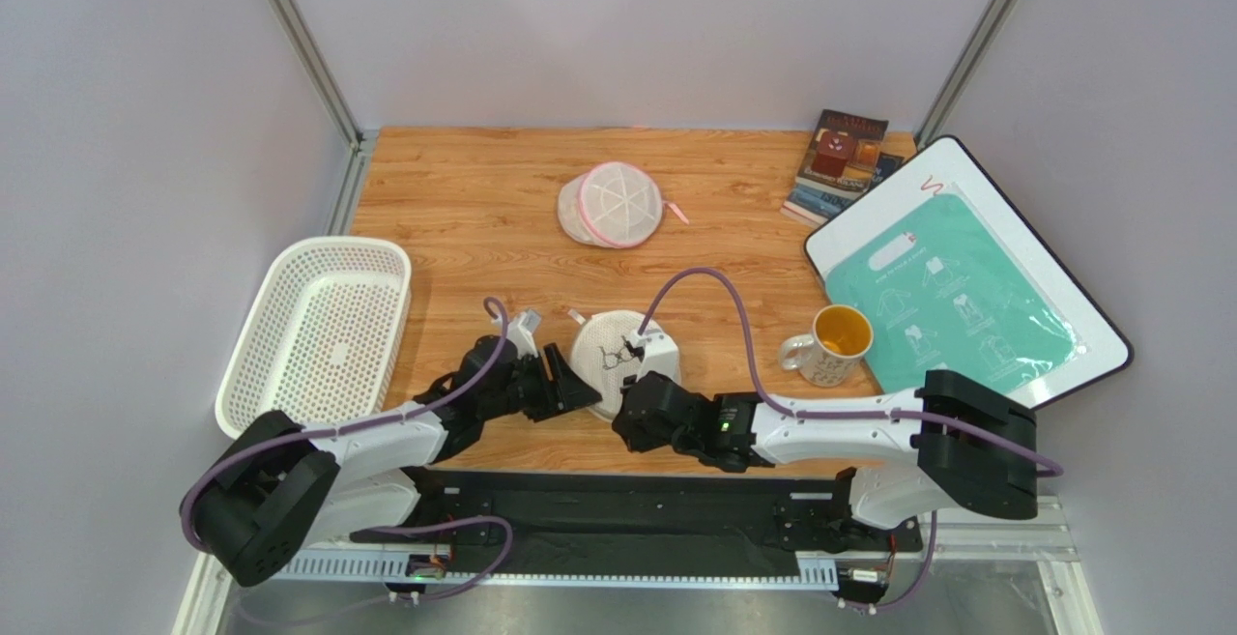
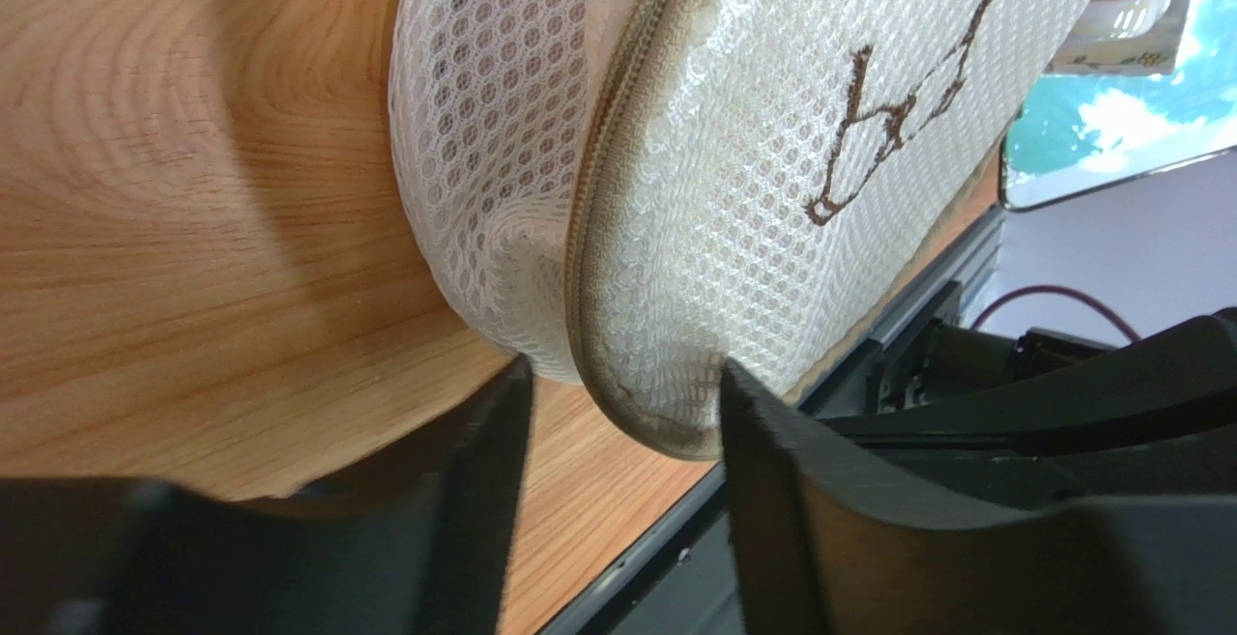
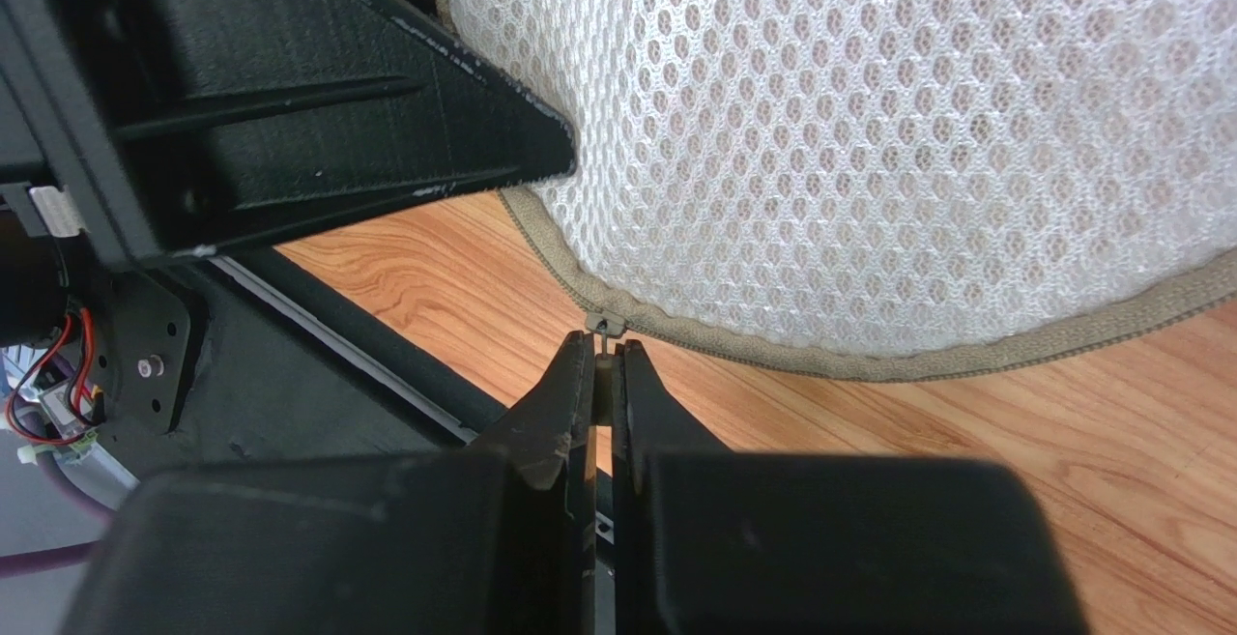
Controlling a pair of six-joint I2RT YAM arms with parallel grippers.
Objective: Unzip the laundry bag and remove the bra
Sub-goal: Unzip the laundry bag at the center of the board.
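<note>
The beige-white mesh laundry bag (image 1: pixel 625 348) lies near the table's front edge, zipped, with its dark bra pictogram (image 2: pixel 900 113) facing up. My left gripper (image 1: pixel 569 386) is closing on the bag's near-left rim (image 2: pixel 654 374), one finger on each side of the zip seam. My right gripper (image 1: pixel 625 403) is shut on the small metal zip pull (image 3: pixel 603 325) at the bag's near rim (image 3: pixel 900 128); its fingertips (image 3: pixel 604 353) meet right below the tan zip tape. The left finger shows as a black wedge in the right wrist view (image 3: pixel 363 128). The bra is hidden.
A white plastic basket (image 1: pixel 312 331) stands at the left. A round mesh pouch with pink trim (image 1: pixel 617 205) lies at the back. A yellow-lined mug (image 1: pixel 831 342), a white-and-teal board (image 1: pixel 966 280) and books (image 1: pixel 842 164) are at the right. A black rail (image 1: pixel 625 497) runs along the near edge.
</note>
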